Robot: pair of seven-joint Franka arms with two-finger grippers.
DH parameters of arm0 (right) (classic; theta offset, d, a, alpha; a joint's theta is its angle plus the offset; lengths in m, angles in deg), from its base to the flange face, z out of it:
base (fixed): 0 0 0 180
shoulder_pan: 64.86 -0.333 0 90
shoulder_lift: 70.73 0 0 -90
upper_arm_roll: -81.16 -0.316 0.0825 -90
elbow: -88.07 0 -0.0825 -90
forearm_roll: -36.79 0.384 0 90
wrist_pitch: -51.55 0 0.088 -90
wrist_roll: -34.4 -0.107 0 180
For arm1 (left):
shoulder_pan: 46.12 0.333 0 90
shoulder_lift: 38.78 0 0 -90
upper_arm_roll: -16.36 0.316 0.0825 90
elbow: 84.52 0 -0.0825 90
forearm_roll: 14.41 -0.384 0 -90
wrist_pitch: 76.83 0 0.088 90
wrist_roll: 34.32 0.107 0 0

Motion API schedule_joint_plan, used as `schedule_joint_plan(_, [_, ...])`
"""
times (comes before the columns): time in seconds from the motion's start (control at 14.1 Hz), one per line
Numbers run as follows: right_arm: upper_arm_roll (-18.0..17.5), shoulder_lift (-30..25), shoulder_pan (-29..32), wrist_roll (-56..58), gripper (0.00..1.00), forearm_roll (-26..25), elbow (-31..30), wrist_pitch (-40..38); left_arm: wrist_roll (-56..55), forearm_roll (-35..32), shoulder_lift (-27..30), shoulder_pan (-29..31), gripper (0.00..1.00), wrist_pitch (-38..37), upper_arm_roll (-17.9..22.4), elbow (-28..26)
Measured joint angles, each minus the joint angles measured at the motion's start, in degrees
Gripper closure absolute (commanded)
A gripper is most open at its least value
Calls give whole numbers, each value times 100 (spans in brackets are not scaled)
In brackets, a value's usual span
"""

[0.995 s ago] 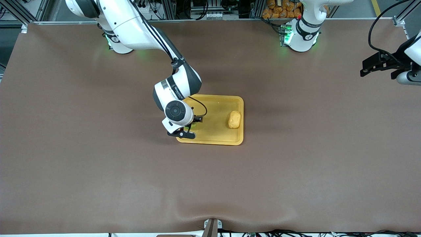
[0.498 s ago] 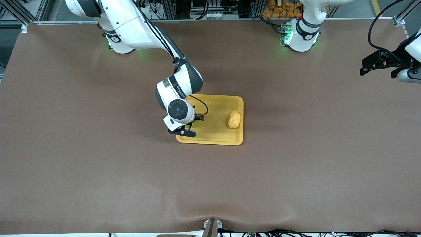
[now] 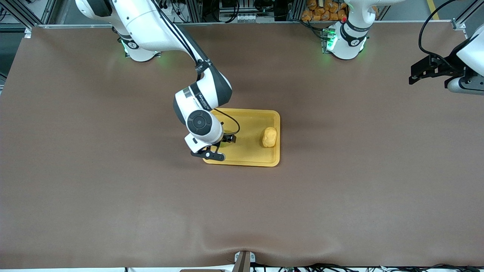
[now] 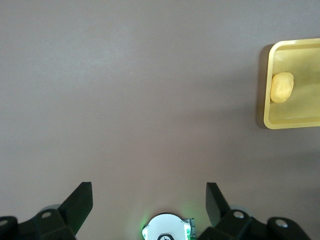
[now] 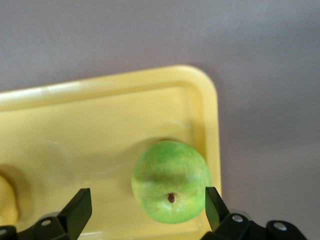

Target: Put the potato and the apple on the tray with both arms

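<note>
The apple (image 5: pixel 171 181) sits in the tray (image 3: pixel 249 160), close to the rim at the right arm's end, and the right claw (image 5: pixel 145 210) hangs just over it with its fingers (image 5: pixel 77 210) spread wide on either side, touching nothing as far as I can see. The potato (image 3: pixel 269 136) lies at the tray's other end, toward the left arm, well apart from the apple.

To my eye both pieces are down, so the step now is a clean withdrawal. The right claw should go straight up, fingers kept wide, so neither tip nudges the round apple, which would roll easily toward the low rim. No sideways sweep until it is clear of the fruit.

The left claw (image 4: pixel 147 210) waits wide and empty over bare surface (image 3: pixel 340 196) at the left arm's end.
</note>
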Motion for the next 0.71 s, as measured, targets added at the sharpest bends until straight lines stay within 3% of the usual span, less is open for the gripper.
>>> schedule_joint_plan(0.43, [59, -90, 702, 5, 0, -3, 1034, -1319, 237, -40, 0, 2, 0, -3, 0, 1])
schedule_joint_plan(0.71, [79, -122, 1057, 11, 0, -54, 1590, -1644, 152, -40, -23, 9, 0, 0, -4, -1])
